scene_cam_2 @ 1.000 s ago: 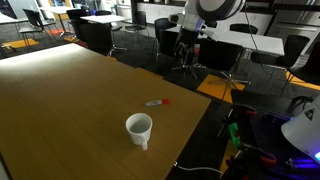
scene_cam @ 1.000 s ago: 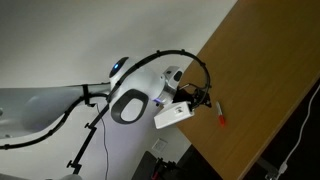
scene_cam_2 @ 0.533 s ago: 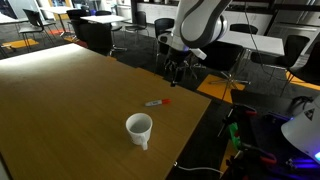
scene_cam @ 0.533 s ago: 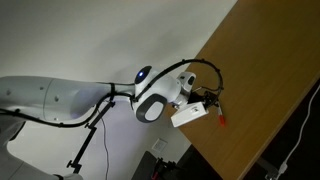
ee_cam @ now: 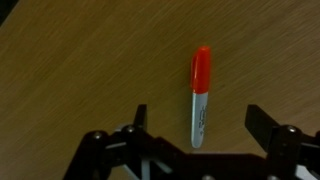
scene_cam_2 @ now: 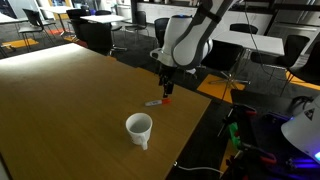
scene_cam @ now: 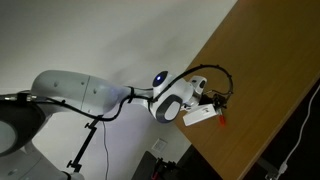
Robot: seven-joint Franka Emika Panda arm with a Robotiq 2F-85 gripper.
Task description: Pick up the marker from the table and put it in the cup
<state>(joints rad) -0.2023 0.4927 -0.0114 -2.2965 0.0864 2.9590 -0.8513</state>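
- The claw (scene_cam_2: 166, 88) is hanging released over the worktop (scene_cam_2: 60, 100), with its jaws spread wide and gripping nothing.
- In the wrist view, the two fingers (ee_cam: 138, 118) are standing apart on either side of the marker (ee_cam: 199, 98). Bare wood is showing between each finger and the marker, so no contact is visible.
- The marker is lying flat on the worktop. Its red-orange cap is pointing away from the wrist camera and its paler barrel is pointing toward it.
- In an exterior view, the marker (scene_cam_2: 156, 101) is lying directly below the claw and near the worktop's edge.
- How close the fingertips are standing to the wood cannot be told from any view.
- The cup (scene_cam_2: 139, 128) is standing upright on the worktop near the same edge, apart from the marker. Its mouth is facing up and showing a dark inside.
- In an exterior view, the arm (scene_cam: 80, 95) is reaching in from beyond the edge of the worktop (scene_cam: 270, 70). The claw (scene_cam: 218, 98) is sitting just over the marker (scene_cam: 221, 121), which is showing there only as a small red spot.
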